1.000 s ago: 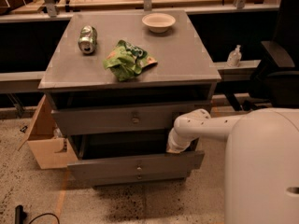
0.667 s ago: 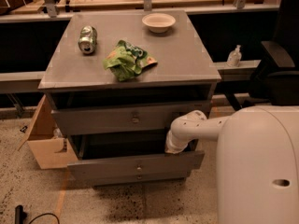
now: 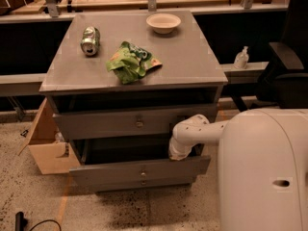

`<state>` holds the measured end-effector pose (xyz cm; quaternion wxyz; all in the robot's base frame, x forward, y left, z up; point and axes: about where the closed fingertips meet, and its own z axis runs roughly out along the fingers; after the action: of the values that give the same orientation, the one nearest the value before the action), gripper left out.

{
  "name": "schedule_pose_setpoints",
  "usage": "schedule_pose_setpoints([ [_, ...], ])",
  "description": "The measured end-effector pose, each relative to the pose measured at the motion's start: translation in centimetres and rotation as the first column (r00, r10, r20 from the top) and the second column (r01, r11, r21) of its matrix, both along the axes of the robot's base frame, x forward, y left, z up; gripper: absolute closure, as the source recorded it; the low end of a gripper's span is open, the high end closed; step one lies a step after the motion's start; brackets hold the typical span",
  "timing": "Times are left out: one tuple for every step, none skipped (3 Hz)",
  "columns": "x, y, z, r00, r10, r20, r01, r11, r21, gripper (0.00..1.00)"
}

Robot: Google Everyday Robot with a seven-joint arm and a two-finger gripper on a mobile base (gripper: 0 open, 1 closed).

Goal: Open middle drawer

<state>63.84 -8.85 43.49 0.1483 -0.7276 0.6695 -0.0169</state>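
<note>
The grey cabinet (image 3: 130, 57) has three drawers. The middle drawer (image 3: 110, 173), with a small round knob (image 3: 143, 171), stands pulled out some way, and a dark gap shows above its front. My white arm reaches in from the right. The gripper (image 3: 177, 154) points down at the right end of that gap, just behind the drawer's front edge. Its tip is hidden by the wrist and the drawer front. The top drawer (image 3: 96, 124) sits above it and the bottom drawer (image 3: 120, 183) just below.
On the cabinet top lie a metal can (image 3: 90, 40), a green chip bag (image 3: 131, 61) and a pale bowl (image 3: 163, 22). A cardboard box (image 3: 45, 143) stands on the floor at the left. A black chair (image 3: 286, 66) is at the right. My white body (image 3: 264, 172) fills the lower right.
My arm and body have shifted slightly left and take up more of the view. The middle drawer stands about as far out as before.
</note>
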Motion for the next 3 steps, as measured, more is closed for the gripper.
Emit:
schedule_pose_setpoints([
  [0.0, 0.0, 0.01, 1.0, 0.0, 0.0, 0.0, 1.0, 0.0, 1.0],
  [-0.39, 0.36, -0.14, 0.9994, 0.027, -0.023, -0.027, 1.0, 0.008, 1.0],
  [-0.4, 0.36, 0.05, 0.9994, 0.027, -0.023, -0.027, 1.0, 0.008, 1.0],
])
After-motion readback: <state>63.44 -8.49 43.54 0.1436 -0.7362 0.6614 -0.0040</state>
